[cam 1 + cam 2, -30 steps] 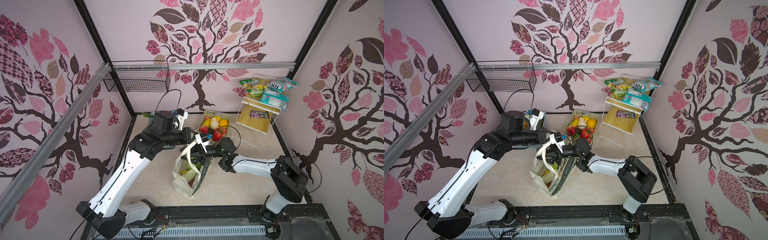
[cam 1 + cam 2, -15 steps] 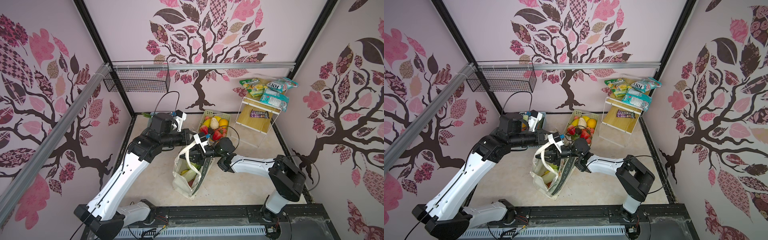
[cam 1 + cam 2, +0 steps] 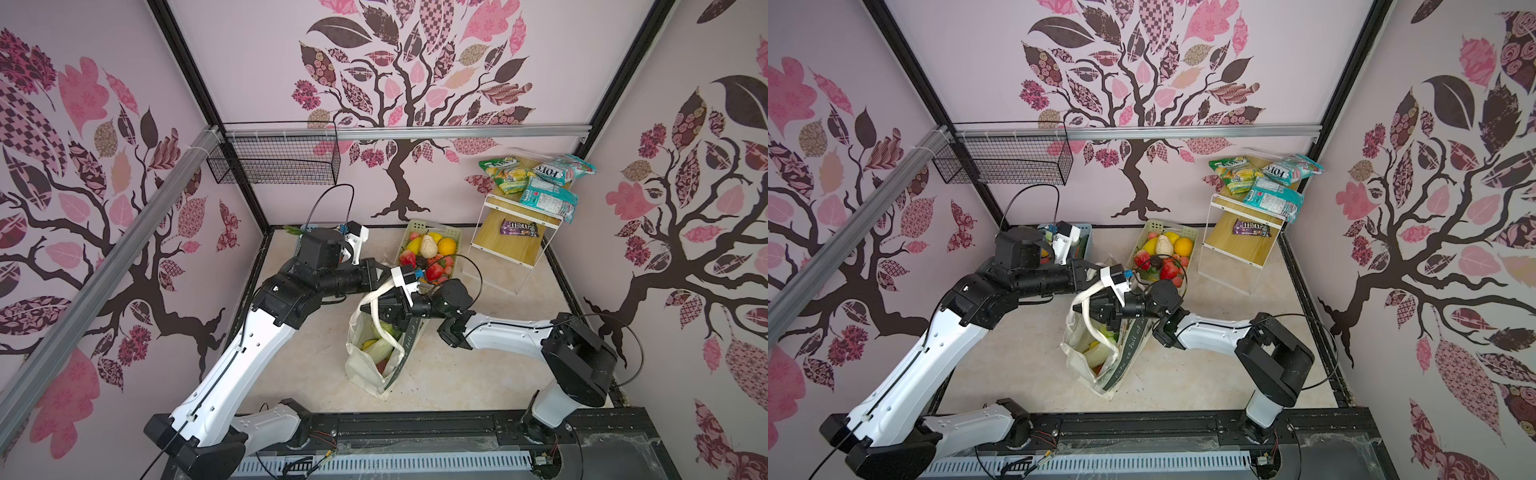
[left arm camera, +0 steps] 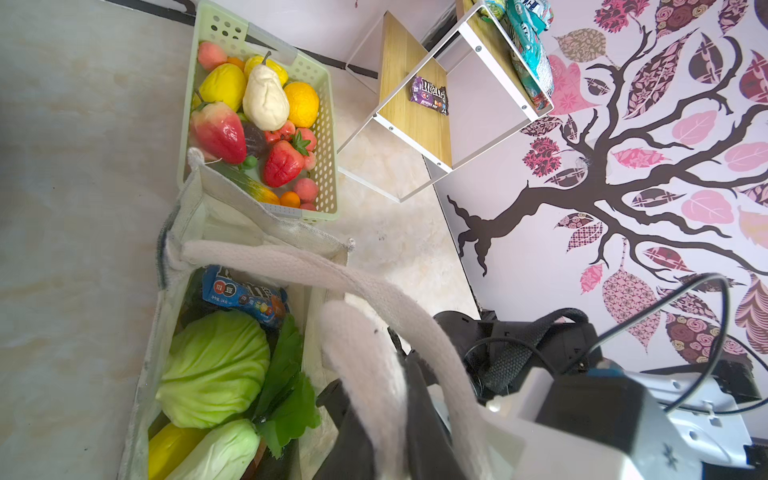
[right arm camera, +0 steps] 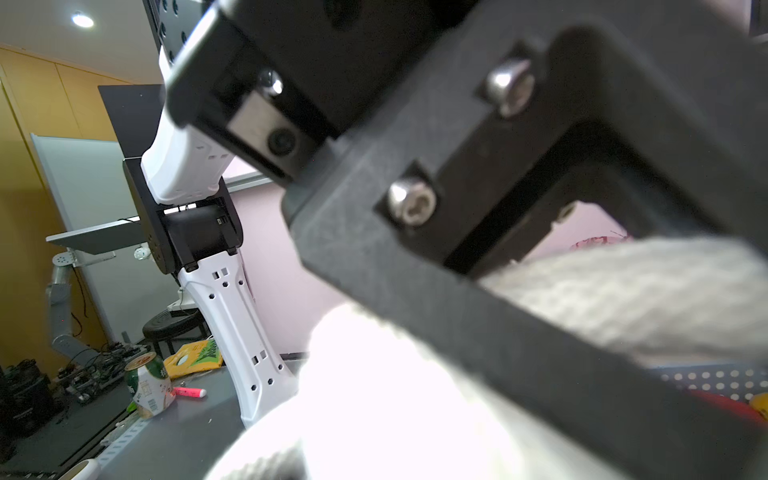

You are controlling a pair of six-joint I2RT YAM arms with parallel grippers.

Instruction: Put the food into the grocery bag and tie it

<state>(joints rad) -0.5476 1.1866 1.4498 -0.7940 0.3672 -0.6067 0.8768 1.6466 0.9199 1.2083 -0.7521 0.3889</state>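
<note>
Left gripper (image 3: pixel 381 277) clamped handle (image 4: pixel 316 270) | right gripper (image 3: pixel 368 309) pinched handle too | risk was strap slipping mid-tie, bag (image 3: pixel 365 374) tipping, food (image 4: pixel 216 365) spilling.

grocery bag (image 4: pixel 270 232): coarse woven cloth; basket (image 4: pixel 329 166): matt plastic; shelf (image 4: pixel 419 133): smooth wood

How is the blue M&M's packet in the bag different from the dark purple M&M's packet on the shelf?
The blue M&M's packet is bright blue; the dark purple M&M's packet is much darker. The blue one sits inside the cream canvas tote bag beside the round green cabbage; the dark purple one lies flat and alone on the wooden shelf. Both are small M&M's candy packets.
</note>
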